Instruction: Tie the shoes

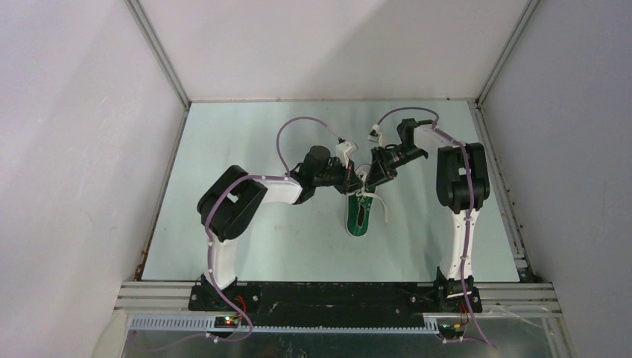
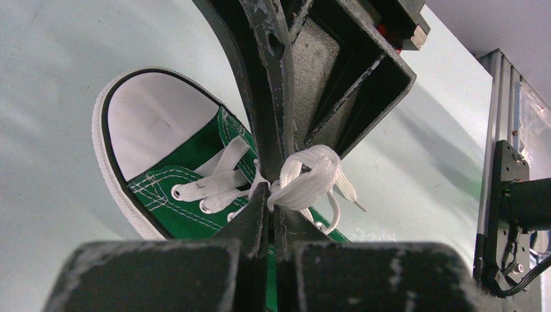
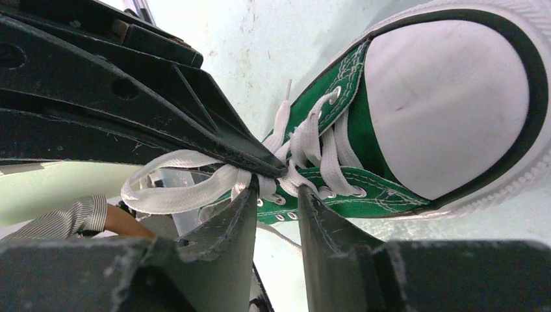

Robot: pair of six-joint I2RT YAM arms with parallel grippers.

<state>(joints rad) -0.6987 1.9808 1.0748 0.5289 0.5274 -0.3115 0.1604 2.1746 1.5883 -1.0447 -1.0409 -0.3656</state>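
Observation:
One green canvas shoe (image 1: 360, 218) with a white toe cap (image 2: 153, 117) lies mid-table, toe away from the arm bases. Both grippers meet over its laces. My left gripper (image 2: 275, 195) is shut on the white lace (image 2: 310, 174), which bunches into a loop just past its tips. My right gripper (image 3: 277, 188) stands open, its fingertips (image 3: 249, 190) on either side of the lace crossing, with a gap between them. A long lace loop (image 3: 170, 190) trails to the left of the right gripper. The left gripper's fingers (image 3: 214, 133) reach in from the upper left and meet the lace there. The shoe's heel is in view.
The pale green tabletop (image 1: 246, 142) is boxed in by grey walls on three sides. An aluminium rail (image 2: 499, 97) and a black arm mount (image 2: 513, 188) stand at the near edge. Purple cables (image 1: 287, 134) arc over both arms.

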